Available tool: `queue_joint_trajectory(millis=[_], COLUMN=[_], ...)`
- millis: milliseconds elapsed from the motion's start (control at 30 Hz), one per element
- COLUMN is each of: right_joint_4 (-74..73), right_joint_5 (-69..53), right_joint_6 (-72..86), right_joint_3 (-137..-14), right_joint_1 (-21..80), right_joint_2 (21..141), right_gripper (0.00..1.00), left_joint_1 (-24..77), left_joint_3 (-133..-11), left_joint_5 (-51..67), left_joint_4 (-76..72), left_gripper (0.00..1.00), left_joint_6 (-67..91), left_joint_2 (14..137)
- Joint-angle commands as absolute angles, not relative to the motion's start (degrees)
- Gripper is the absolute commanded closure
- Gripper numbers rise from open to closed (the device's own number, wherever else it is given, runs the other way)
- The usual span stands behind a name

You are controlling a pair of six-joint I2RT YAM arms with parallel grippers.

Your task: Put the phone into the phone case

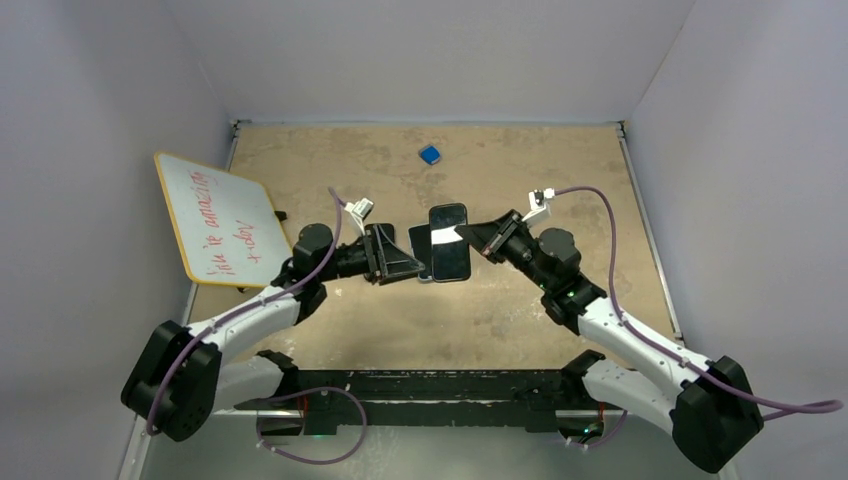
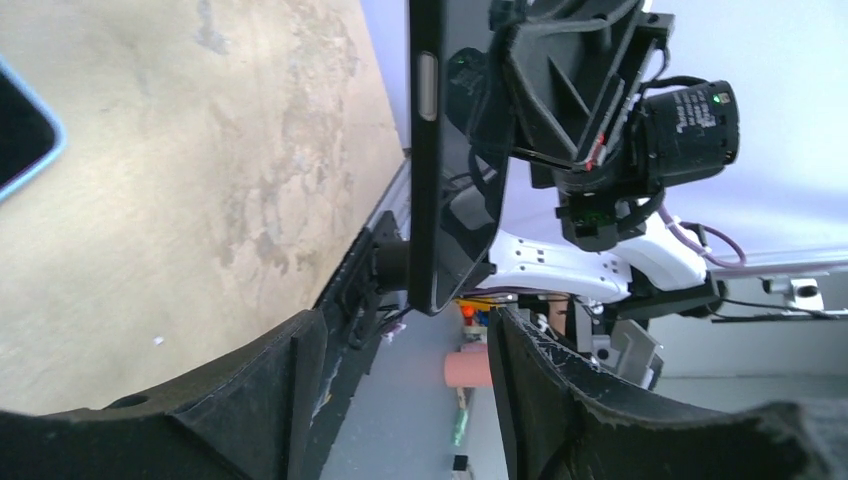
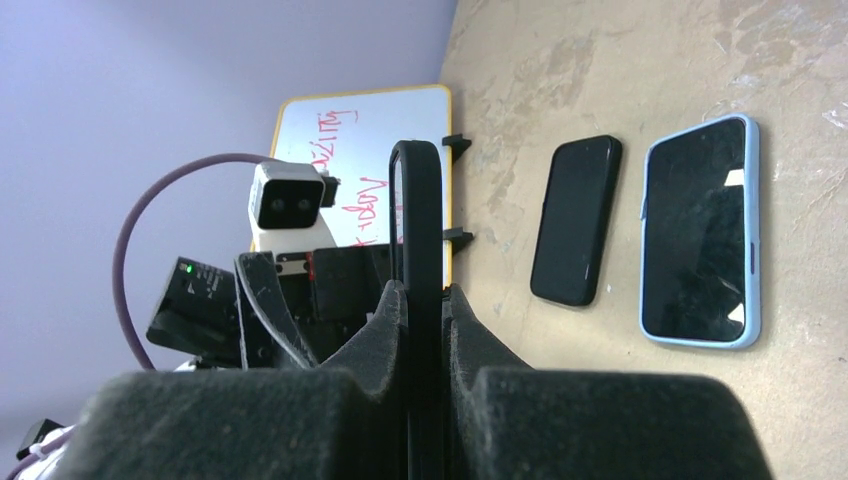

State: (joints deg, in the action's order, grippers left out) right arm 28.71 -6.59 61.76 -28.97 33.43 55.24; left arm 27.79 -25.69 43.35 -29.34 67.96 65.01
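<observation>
The right gripper (image 3: 415, 295) was clamped flat across the faces of the phone (image 2: 426, 200), its pads closed tight on one slim black edge, and the phone hung level above the table (image 3: 600, 60), glossy side up. The grip looked narrow: it held a margin of the phone and left the rest cantilevered out. Facing it, the left gripper (image 2: 405, 335) stood with its fingers spread wide, holding nothing, and the phone's lower corner sat just beyond that gap.

Down on the table, side by side but not touching, lay a plain black slab that was probably the phone case (image 3: 575, 220), though that could not be told for sure, and a second handset in a pale blue cover (image 3: 700, 230). Further off were a whiteboard (image 1: 220, 220) with red writing and a small blue object (image 1: 430, 154).

The danger lay in the handover. If the left fingers closed off-centre, or the right let go early, the phone could pivot out and drop onto the handsets below. A nudge from the left fingers could also twist it in that thin pinch. And the blue-covered handset sat too far below to be bumped, but could be mistaken for the target.
</observation>
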Motion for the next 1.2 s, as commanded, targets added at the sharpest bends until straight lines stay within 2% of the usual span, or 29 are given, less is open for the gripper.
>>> queue_joint_trajectory(millis=[0, 133, 433, 667, 800, 867, 967, 1000, 1167], right_joint_4=[37.3, 38.2, 36.7, 37.2, 37.3, 37.2, 38.2, 38.1, 35.5], right_joint_5=[-4.1, -4.3, -3.1, -4.0, -4.3, -4.4, -5.7, -5.9, -5.8], right_joint_6=[65.6, 66.7, 66.0, 66.4, 66.2, 66.3, 67.2, 67.3, 64.7], right_joint_3=[-29.5, -28.7, -28.4, -28.3, -28.1, -27.8, -27.0, -26.9, -27.6], right_joint_1=[33.5, 33.5, 33.5, 33.5, 33.5, 33.5, 33.5, 33.5, 33.5], right_joint_2=[55.6, 55.9, 54.7, 55.5, 55.7, 55.7, 56.0, 56.1, 55.9], right_gripper=[1.0, 1.0, 1.0, 1.0, 1.0, 1.0, 1.0, 1.0, 1.0], left_joint_1=[31.4, 33.6, 34.5, 34.6, 34.6, 34.6, 34.6, 34.6, 34.6], left_joint_3=[-25.8, -26.1, -26.7, -26.9, -27.1, -27.6, -28.1, -28.3, -31.5], left_joint_5=[43.3, 41.9, 40.3, 40.0, 39.9, 39.4, 38.1, 37.5, 34.4], left_joint_4=[-46.0, -50.1, -47.7, -47.6, -47.6, -45.2, -41.3, -39.5, -25.5], left_gripper=[0.38, 0.42, 0.63, 0.65, 0.72, 0.78, 0.97, 1.0, 1.0], left_joint_6=[73.8, 74.8, 73.7, 73.1, 72.4, 70.8, 67.8, 66.7, 60.6], left_joint_2=[68.7, 72.0, 73.3, 74.0, 74.4, 74.2, 73.4, 73.1, 72.5])
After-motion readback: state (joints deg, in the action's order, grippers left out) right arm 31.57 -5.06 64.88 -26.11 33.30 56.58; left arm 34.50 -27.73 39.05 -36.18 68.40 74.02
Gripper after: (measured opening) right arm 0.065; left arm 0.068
